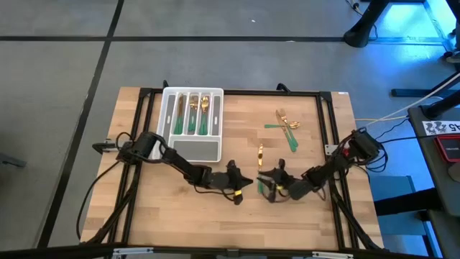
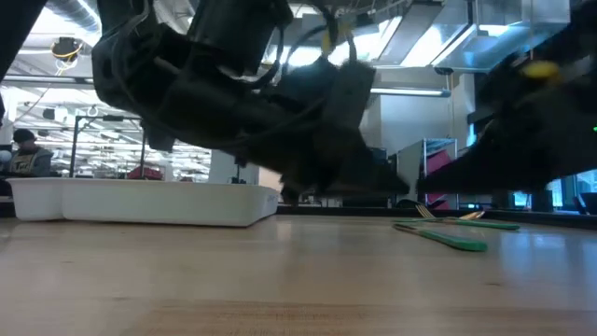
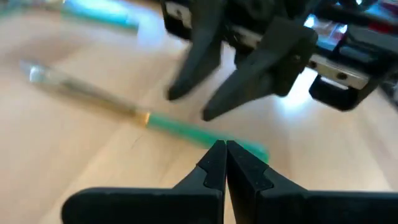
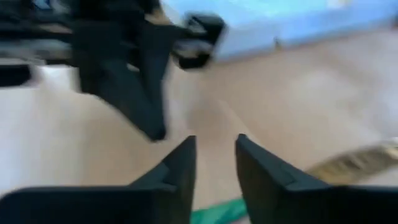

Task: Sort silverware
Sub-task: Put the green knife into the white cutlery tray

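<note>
The left hand (image 3: 225,163) is reaching low toward the table's (image 1: 215,216) middle, fingers pressed together, empty. Facing it, the right hand (image 4: 214,163) is hovering spread over one green-handled piece (image 3: 186,127). Other silverware is lying in the tray (image 1: 188,147) and loose (image 1: 286,128) beyond.

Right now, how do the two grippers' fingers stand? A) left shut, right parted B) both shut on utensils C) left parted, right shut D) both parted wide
A: in its wrist view the left gripper has its tips pressed together and empty, while the right gripper shows a clear gap between its fingers.
</note>
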Robot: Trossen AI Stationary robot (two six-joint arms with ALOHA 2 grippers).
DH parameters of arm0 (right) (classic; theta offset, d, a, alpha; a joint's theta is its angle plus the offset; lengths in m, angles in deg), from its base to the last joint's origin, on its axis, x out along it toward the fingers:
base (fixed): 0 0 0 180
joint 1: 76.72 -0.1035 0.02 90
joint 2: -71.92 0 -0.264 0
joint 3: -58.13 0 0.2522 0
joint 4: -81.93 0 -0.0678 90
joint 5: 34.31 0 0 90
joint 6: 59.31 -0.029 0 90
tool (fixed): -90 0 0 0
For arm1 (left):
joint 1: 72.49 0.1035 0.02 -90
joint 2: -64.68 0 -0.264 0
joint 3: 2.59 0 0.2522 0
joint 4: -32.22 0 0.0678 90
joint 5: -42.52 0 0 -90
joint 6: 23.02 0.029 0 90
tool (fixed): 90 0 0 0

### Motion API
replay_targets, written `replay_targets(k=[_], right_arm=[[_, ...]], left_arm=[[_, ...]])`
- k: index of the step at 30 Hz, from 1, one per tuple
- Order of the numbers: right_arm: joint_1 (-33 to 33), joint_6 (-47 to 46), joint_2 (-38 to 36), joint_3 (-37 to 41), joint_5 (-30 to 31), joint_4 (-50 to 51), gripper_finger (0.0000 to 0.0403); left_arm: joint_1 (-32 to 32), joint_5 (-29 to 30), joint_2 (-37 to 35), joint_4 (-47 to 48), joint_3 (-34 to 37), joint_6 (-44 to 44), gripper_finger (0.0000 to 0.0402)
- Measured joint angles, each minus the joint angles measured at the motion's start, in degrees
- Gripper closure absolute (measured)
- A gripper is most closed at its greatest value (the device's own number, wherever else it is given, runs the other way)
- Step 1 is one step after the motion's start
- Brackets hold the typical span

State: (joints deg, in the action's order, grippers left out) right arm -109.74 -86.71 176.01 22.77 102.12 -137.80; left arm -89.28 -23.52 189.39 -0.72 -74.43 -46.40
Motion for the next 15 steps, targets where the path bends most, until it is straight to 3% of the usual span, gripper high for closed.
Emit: replay_targets(k=[3,7,11,15], right_arm=[[4.2,-6.9,0.0,-3.7,-7.3,13.9,0.0235],[6.9,-9.6,-0.2,-11.3,-8.0,32.8,0.0185],[6.8,-8.7,0.0,-15.6,-7.7,39.5,0.0180],[5.9,0.3,-0.9,-16.8,-8.4,40.4,0.0190]], left_arm=[[-0.2,-0.1,0.0,5.2,0.0,-4.2,0.0400],[-1.4,0.5,0.0,8.7,0.0,-5.6,0.0400],[-2.2,0.6,0.0,7.9,0.0,-3.9,0.0400],[-2.1,0.7,0.0,4.8,0.0,-1.0,0.0400]])
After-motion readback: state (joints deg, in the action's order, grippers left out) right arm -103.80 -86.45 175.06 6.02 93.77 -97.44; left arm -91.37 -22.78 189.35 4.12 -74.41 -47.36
